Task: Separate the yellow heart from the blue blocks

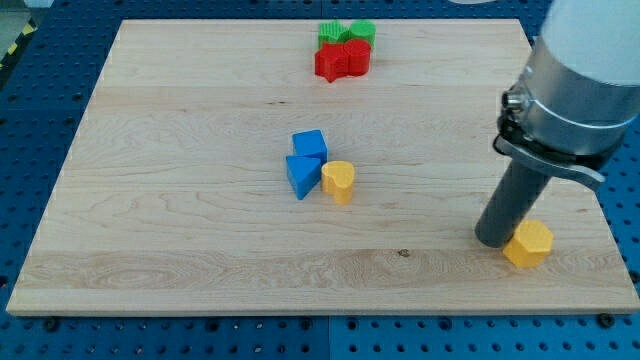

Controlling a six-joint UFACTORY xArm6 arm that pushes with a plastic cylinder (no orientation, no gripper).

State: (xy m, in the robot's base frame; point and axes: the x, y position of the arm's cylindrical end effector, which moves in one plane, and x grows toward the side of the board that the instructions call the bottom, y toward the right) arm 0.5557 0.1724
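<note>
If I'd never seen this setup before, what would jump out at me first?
Probably the big arm at the view's right, whose dark rod comes down so that my tip rests right beside a yellow block near the board's bottom right. Next, mid-board, the yellow heart sits pressed against a blue triangle, with a blue cube just above. At the view's top, red blocks and green blocks huddle together.

On the wooden board (180, 150) there were two blue blocks, a cube (310, 144) and a triangle (301, 175); two yellow blocks, a heart (338, 181) and a hexagon (528, 243); two red blocks (342, 62); and two green blocks (346, 32), eight in all.
</note>
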